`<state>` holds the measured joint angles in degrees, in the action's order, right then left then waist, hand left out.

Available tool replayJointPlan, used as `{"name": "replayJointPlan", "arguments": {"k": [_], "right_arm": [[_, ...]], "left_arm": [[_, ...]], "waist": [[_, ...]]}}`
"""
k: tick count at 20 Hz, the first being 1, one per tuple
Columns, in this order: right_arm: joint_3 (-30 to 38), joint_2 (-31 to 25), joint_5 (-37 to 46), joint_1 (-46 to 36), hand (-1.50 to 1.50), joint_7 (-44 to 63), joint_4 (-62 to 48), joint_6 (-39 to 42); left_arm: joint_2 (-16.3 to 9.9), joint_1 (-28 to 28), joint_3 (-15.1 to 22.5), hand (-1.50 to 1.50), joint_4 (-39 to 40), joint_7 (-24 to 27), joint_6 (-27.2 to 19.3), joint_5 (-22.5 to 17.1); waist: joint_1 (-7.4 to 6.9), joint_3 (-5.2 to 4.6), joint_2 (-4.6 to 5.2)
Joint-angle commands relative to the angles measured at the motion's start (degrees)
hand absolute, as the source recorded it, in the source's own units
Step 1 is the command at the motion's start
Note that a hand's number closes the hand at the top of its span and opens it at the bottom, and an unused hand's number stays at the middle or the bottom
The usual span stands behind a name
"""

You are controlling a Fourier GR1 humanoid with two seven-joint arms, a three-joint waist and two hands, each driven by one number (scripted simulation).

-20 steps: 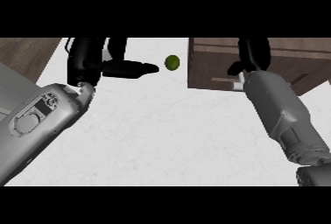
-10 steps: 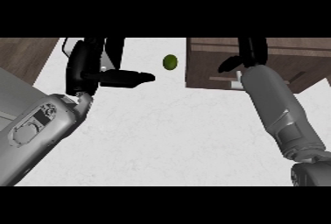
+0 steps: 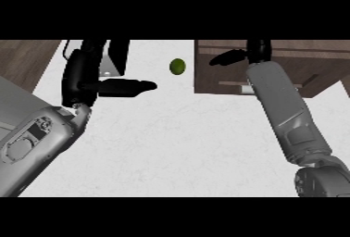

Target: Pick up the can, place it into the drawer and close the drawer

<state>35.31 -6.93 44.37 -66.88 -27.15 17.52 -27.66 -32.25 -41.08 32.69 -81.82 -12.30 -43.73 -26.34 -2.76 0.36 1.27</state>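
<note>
Near the far edge of the tabletop: the can (image 3: 178, 66) stands free, a small olive-green shape seen from almost straight above, so it reads as a rounded oval.
Can's place: on the white tabletop (image 3: 178, 139), between the two hands and just left of the drawer (image 3: 273, 69), touched by neither hand.
Long axis: judged to point up toward the camera, so the can looks upright; its height cannot be read from this angle.
Key relation: the can lies to the right of the left hand (image 3: 113, 85) and a little farther from the robot; the thumb (image 3: 130, 86) points toward it, its tip short of the can and lower in view.
Nearer hand: the left hand's thumb tip and the right hand (image 3: 236, 55) look about equally near the can, one on each side, so either could take it.
Left hand state: wide, fingers stretched upward and thumb out sideways, holding nothing.
Right hand state: black, raised over the drawer's left part, one digit pointing left toward the can; whether its fingers are curled I cannot tell.
Drawer: dark brown wood grain, boxy, pulled open, with a pale strip along its near edge.
Surfaces: tabletop matte white with faint mottling; forearms smooth grey; hands glossy black.
</note>
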Motion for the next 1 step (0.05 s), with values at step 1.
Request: {"name": "replayJointPlan", "arguments": {"k": [1], "right_arm": [[3.4,0.8,-5.0,-3.7,-1.50,0.0,0.8,1.0]], "left_arm": [[-0.9,0.0,-2.0,-1.50,0.6,-0.8,0.8,0.6]], "waist": [[0.30,-0.28,-0.46]]}}
